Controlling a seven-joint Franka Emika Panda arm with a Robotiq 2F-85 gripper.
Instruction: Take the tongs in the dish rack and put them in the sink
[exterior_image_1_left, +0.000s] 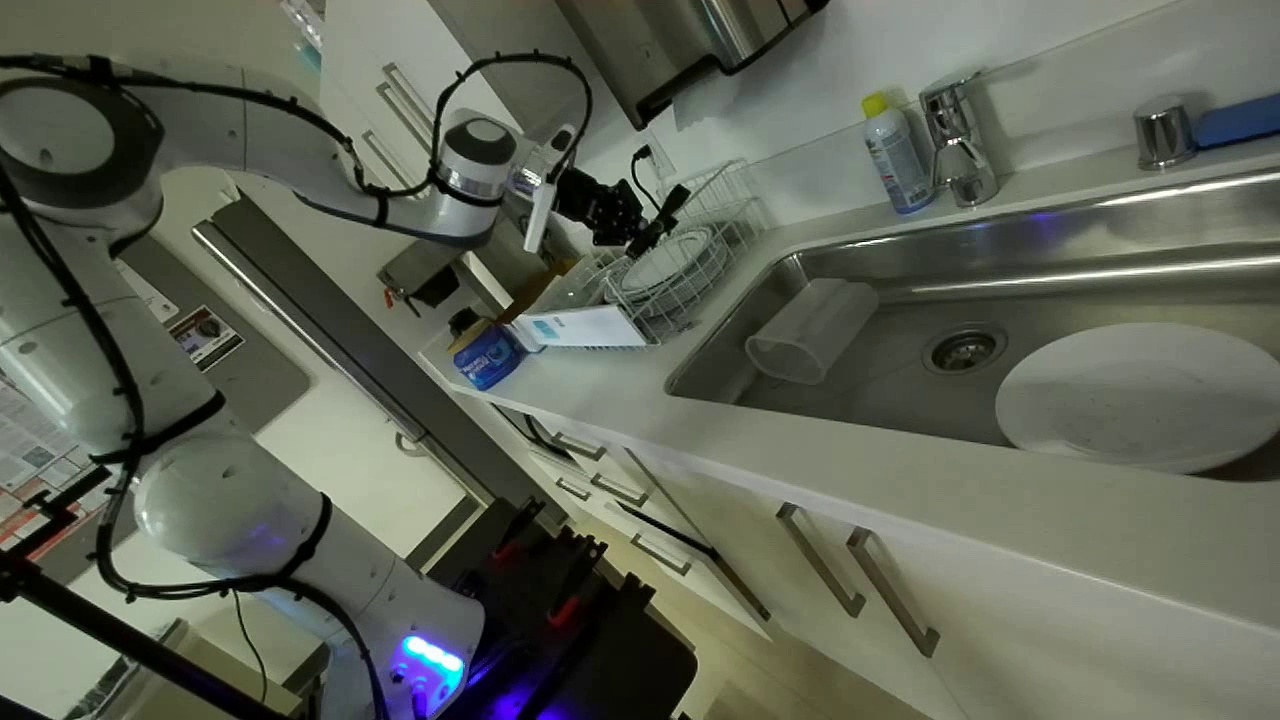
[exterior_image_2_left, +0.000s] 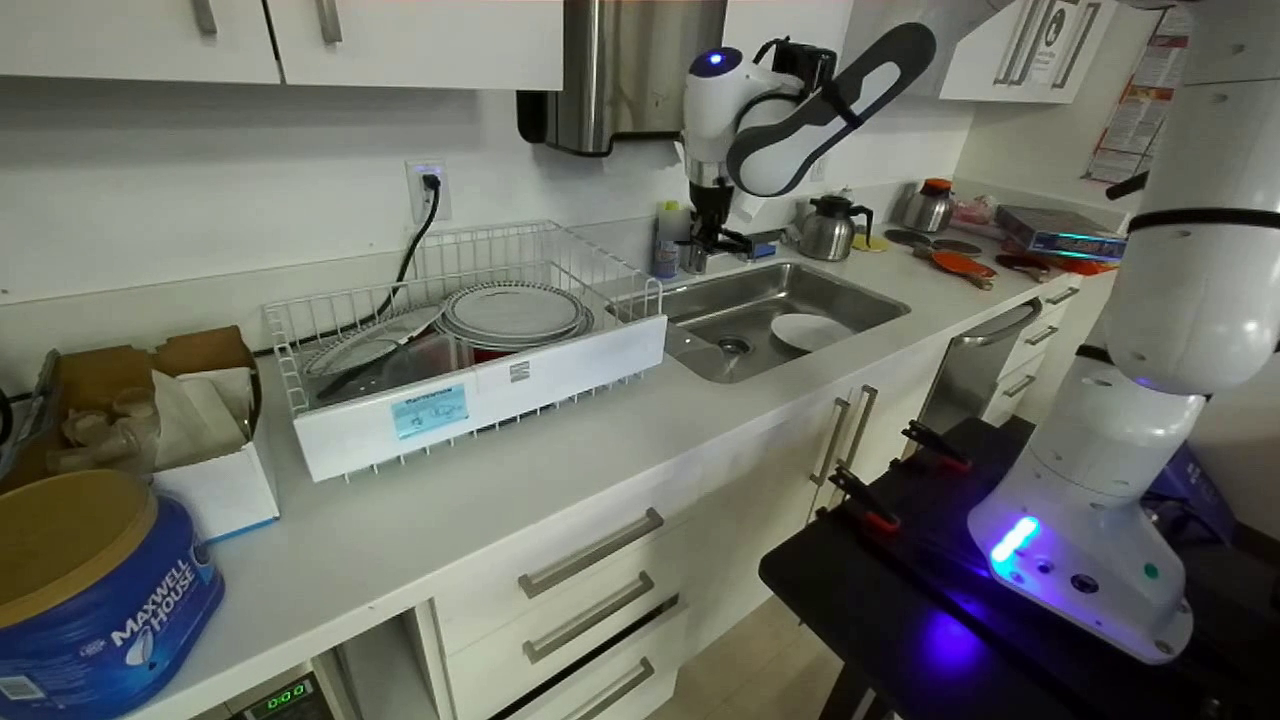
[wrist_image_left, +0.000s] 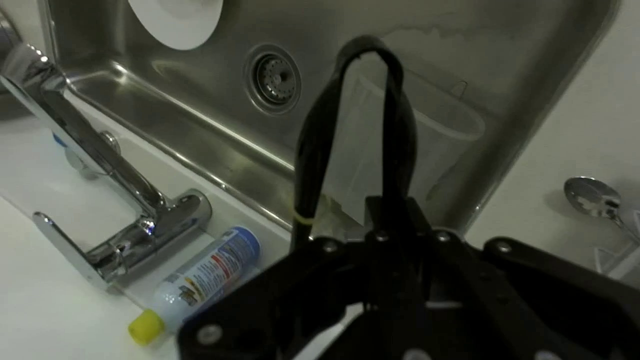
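While the black two-fingered pincer (wrist_image_left: 392, 209) was clamped on the slender black tongs (wrist_image_left: 401, 125), these were held aloft, showing against the long rectangular stainless steel sink (wrist_image_left: 215, 80) in the wrist view. Sink: held a translucent plastic container (exterior_image_1_left: 810, 330), lying on its side, and a large round white plate (exterior_image_1_left: 1140, 395); round metal drain (exterior_image_1_left: 965, 350) lay between. White wire dish rack (exterior_image_2_left: 570, 375), white-panelled in front, on the white tabletop (exterior_image_2_left: 500, 490): held stacked pale plates (exterior_image_2_left: 515, 310) and a long dark utensil (exterior_image_2_left: 362, 370). Brown-and-white cardboard box (exterior_image_2_left: 218, 490): held pale contents, too unclear to name. Blue cylindrical tub (exterior_image_2_left: 110, 610) with tan lid (exterior_image_2_left: 70, 535): contents were hidden.
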